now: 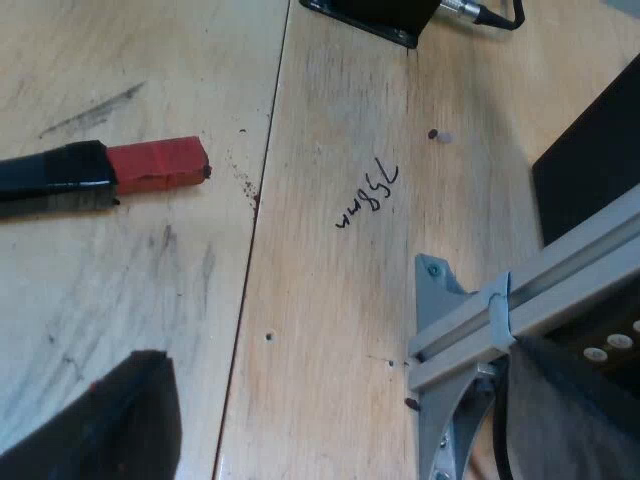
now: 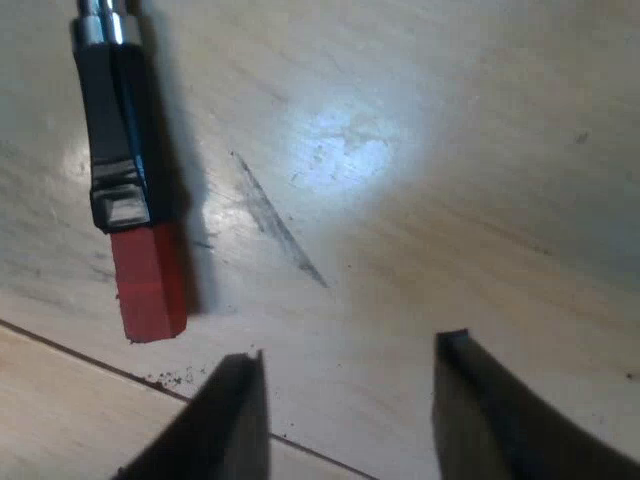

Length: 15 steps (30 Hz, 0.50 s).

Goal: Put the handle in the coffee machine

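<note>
Handle of the metal holder, dark with a red end, lies flat on a pale, scuffed wooden tabletop whose boards meet at a thin seam flecked with dark crumbs. The right gripper hovers with its two black fingers apart and empty, and the red end is just beyond one fingertip, outside the gap and not touching. The left wrist view adds a handwritten mark, a silver aluminium rail and the left gripper, whose state I cannot tell, while the right wrist view adds the handle's shiny metal neck.
</note>
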### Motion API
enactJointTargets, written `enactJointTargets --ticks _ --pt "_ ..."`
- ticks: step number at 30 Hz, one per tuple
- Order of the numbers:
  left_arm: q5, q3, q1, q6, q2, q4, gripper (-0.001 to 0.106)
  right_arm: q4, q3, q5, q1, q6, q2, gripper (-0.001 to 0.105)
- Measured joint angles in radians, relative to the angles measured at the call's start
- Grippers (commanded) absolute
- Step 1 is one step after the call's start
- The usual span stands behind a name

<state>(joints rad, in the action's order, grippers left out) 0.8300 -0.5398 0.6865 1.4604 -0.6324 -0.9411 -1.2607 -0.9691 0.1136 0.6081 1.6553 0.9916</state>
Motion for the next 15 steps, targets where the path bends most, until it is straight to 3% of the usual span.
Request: enactJointTargets --ticks 4,8,15 --pt "0.0 0.0 0.0 0.0 0.0 0.0 0.07 0.038 0.027 -0.008 0.065 -0.023 0.026 0.001" --pt "0.0 0.0 0.0 0.0 0.0 0.0 0.07 0.113 0.074 -0.007 0.109 -0.045 0.027 0.0" --pt "0.0 0.0 0.0 0.0 0.0 0.0 0.07 0.243 0.162 -0.01 0.175 -0.149 0.031 0.0"
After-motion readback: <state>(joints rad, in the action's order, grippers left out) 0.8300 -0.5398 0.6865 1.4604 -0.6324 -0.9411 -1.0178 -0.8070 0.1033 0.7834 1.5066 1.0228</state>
